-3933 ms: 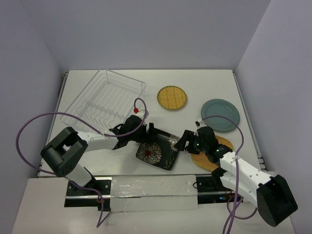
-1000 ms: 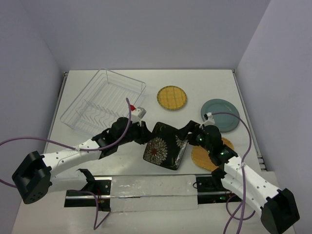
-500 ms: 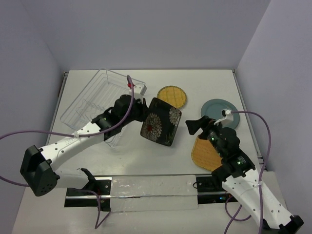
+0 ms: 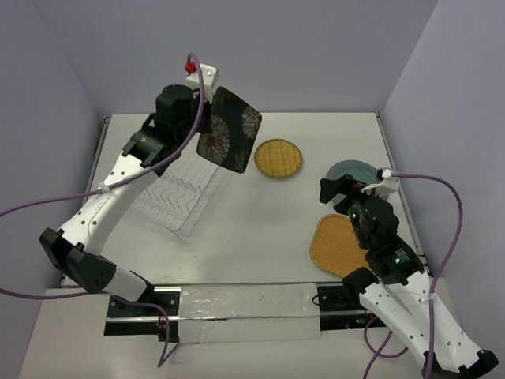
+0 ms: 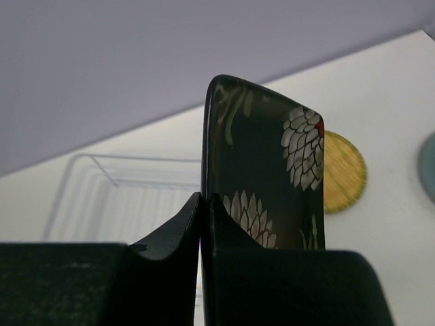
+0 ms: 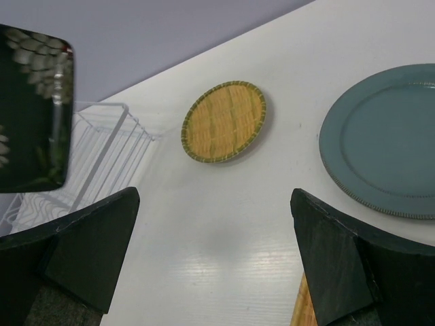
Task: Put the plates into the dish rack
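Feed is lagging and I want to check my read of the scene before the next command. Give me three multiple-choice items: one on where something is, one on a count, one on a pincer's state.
1. Where is the black square flower-patterned plate?
A. flat on the white table
B. held up on edge by the left pincer
C. slotted in the clear wire dish rack

2. How many plates lie on the white table?
A. one
B. two
C. three

3. The right pincer is:
A. open and empty
B. shut on a plate
C. shut on a rack wire

Answers:
1 B: the left pincer clamps its edge, above the clear wire dish rack.
2 C: the round yellow woven plate, round teal-grey plate and rounded-square orange-yellow woven plate.
3 A: its fingers stand wide apart with nothing between them.
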Controlling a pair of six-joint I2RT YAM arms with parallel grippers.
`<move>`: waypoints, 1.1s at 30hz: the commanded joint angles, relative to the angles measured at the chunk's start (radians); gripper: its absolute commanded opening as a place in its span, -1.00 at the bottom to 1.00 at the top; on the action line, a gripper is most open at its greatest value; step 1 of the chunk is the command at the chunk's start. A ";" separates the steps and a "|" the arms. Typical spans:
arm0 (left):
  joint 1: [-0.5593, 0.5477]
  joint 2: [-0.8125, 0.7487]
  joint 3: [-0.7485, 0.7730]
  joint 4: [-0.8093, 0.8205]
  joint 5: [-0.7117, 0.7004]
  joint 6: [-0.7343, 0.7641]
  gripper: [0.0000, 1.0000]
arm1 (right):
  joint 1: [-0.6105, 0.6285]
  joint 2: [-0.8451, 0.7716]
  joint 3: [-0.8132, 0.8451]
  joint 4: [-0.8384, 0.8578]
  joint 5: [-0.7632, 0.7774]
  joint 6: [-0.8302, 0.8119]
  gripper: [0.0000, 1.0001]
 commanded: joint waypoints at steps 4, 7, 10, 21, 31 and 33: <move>0.181 -0.025 0.246 -0.102 -0.074 0.337 -1.00 | -0.005 0.056 0.064 -0.010 0.081 -0.050 0.99; 0.278 -0.066 0.217 -0.126 0.004 0.445 -1.00 | -0.008 0.081 0.056 -0.011 0.099 -0.059 0.99; 0.363 -0.139 0.118 -0.093 0.084 0.546 -1.00 | -0.014 0.126 0.070 -0.012 0.102 -0.066 0.99; 0.651 -0.151 0.013 -0.203 0.243 0.679 -1.00 | -0.065 0.254 0.114 -0.022 0.042 -0.068 0.99; 0.714 -0.136 -0.080 -0.161 0.355 0.803 -1.00 | -0.157 0.305 0.145 -0.022 -0.021 -0.093 0.99; 0.714 -0.117 -0.082 -0.148 0.357 0.797 -1.00 | -0.177 0.309 0.145 -0.022 -0.035 -0.091 0.99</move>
